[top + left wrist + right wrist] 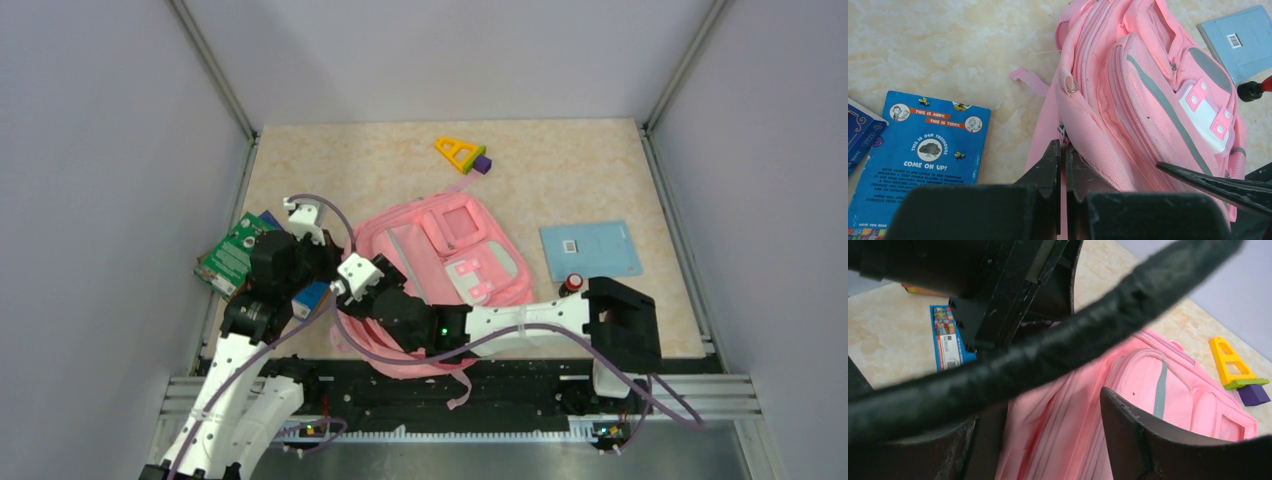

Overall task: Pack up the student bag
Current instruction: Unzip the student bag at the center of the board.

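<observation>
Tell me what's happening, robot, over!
Left gripper shut on student bag edge. Right gripper open over it. Blue book beside bag, unpacked.

Beige marbled table (560,170) w/ pink bag (440,250) lying centre-left. Yellow toy (458,152) near far edge; pale blue card (590,250) right of bag, small red-capped item (573,283) just beside it. Blue book (923,155) & green book (232,255) at left.

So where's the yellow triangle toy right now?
In the top view, the yellow triangle toy lies near the far edge of the table, just beyond the pink backpack and not touching it.
</observation>
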Robot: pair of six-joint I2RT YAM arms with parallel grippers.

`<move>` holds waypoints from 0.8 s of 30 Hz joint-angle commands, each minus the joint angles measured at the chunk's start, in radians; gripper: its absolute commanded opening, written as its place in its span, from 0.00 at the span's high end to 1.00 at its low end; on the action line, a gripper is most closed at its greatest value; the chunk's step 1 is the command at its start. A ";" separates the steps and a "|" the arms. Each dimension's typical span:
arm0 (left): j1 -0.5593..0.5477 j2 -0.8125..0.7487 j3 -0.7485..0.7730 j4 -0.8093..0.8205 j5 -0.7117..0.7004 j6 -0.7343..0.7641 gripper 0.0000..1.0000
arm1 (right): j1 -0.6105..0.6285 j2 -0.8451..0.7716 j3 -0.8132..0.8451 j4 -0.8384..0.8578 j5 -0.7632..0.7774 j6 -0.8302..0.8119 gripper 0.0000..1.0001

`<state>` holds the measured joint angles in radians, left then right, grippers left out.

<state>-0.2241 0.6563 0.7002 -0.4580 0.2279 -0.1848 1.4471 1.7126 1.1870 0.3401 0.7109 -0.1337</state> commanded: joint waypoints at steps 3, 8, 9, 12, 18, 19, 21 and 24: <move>-0.004 -0.026 0.010 0.107 0.037 -0.010 1.00 | -0.040 0.057 0.092 0.033 0.016 0.003 0.41; -0.004 -0.028 0.012 0.099 0.013 -0.010 1.00 | -0.041 0.014 0.063 0.019 0.012 0.023 0.91; -0.004 -0.028 0.013 0.098 0.002 -0.010 1.00 | -0.042 -0.011 0.048 0.013 -0.003 0.032 0.96; -0.004 -0.025 0.020 0.090 -0.063 -0.014 1.00 | -0.041 -0.114 0.001 -0.018 -0.041 0.049 1.00; -0.004 -0.013 0.058 0.098 -0.147 -0.014 1.00 | -0.043 -0.261 -0.038 -0.168 -0.177 0.025 1.00; -0.004 -0.002 0.068 0.099 -0.146 -0.011 1.00 | -0.042 -0.279 -0.041 -0.190 -0.207 0.021 1.00; -0.004 0.034 0.091 0.099 -0.142 -0.005 1.00 | -0.043 -0.315 -0.043 -0.231 -0.270 0.017 1.00; -0.004 0.079 0.105 0.117 -0.125 0.024 1.00 | -0.043 -0.382 -0.053 -0.256 -0.360 0.016 1.00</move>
<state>-0.2462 0.6819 0.7528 -0.4553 0.2119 -0.2073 1.3933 1.4681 1.1366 0.1169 0.4984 -0.1017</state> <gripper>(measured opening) 0.022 0.018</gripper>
